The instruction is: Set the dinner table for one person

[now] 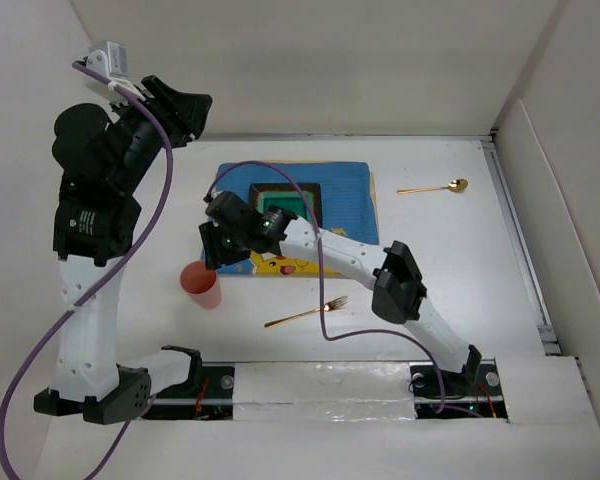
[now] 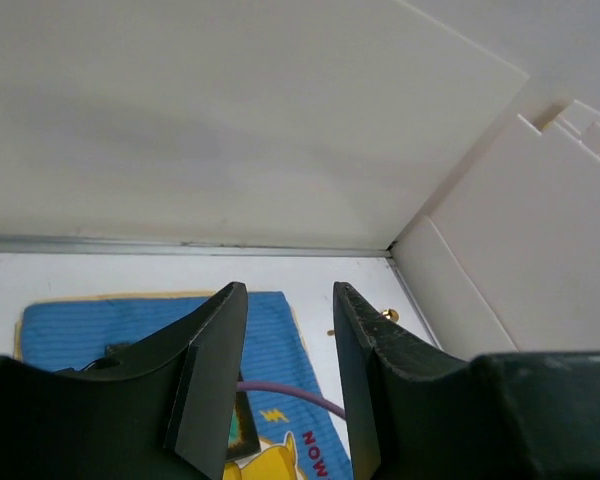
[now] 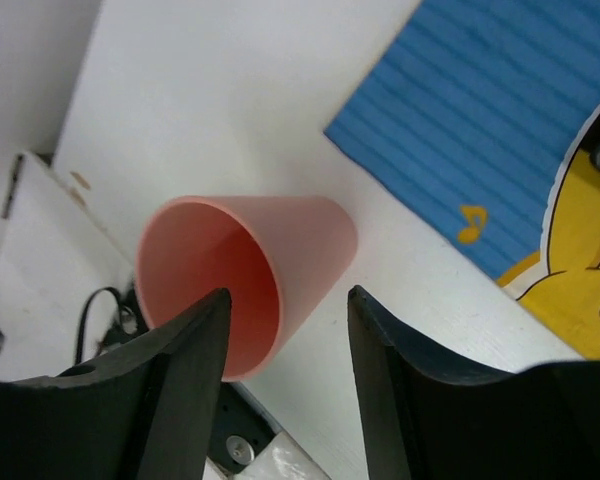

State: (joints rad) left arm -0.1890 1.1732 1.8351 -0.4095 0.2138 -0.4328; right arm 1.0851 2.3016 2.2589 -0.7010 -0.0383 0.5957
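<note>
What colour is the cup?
The cup is salmon pink, plain, no pattern. The right wrist view shows it best.

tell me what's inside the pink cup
Nothing shows inside the pink cup, only its bare pink inner wall. The lower part of its opening is covered by one of the right jaws, so what lies behind that cannot be seen.

Matte white dinner table [image 1: 460,280]; blue striped mat [image 1: 345,190] with a yellow cartoon print; salmon-pink cup [image 1: 202,285]; gold fork [image 1: 305,315] and gold spoon [image 1: 435,187].
</note>
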